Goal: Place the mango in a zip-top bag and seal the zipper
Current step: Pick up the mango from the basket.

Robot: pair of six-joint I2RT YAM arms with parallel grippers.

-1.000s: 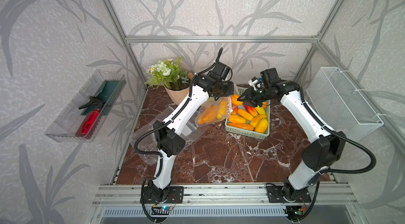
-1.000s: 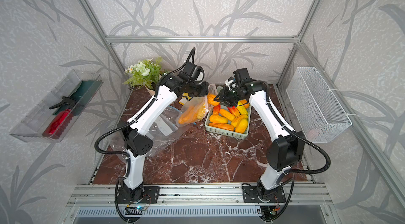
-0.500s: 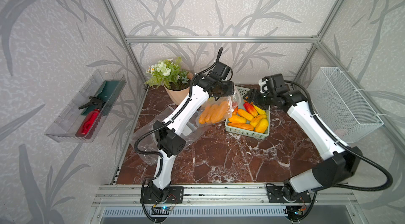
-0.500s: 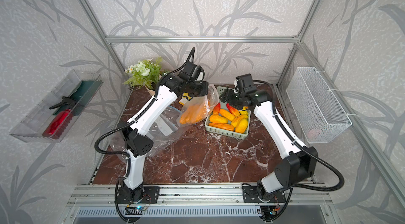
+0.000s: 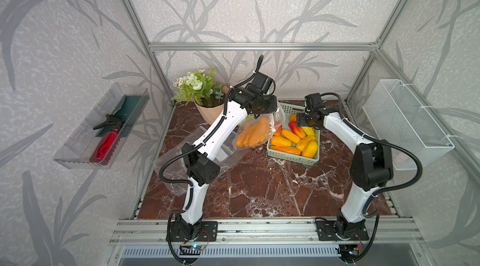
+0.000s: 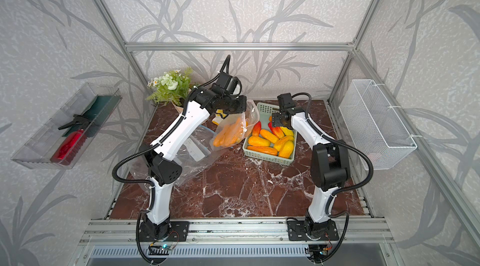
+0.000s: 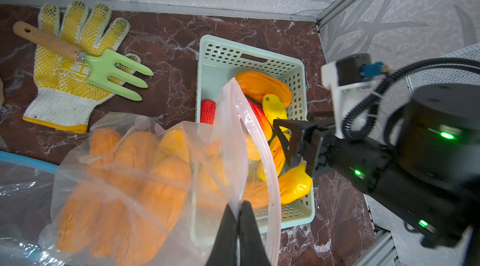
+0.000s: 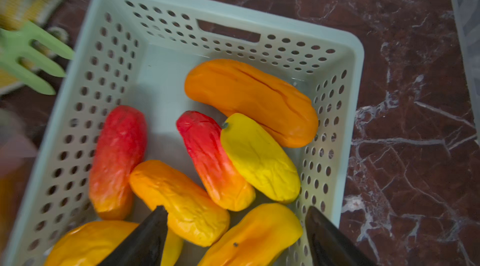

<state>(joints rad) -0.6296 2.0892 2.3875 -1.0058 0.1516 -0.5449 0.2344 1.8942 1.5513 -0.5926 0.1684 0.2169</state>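
Since a second ago, the right gripper [image 8: 235,208] is drawn back from the zip-top bag [image 7: 145,173] and spread wide, empty, over the basket [image 8: 233,16]. The bag, already loaded with mangoes [image 7: 166,181], is pinched at its rim by the clenched left gripper [image 7: 237,206]; its zipper [image 7: 255,132] is judged still unsealed.

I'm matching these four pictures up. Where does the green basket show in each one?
In a top view: basket right of centre, on the table.
In a top view: right of centre, beside the bag.
Left wrist: mid-picture, partly behind the bag.
Right wrist: fills most of the picture.
Shared landmark: the marble table.
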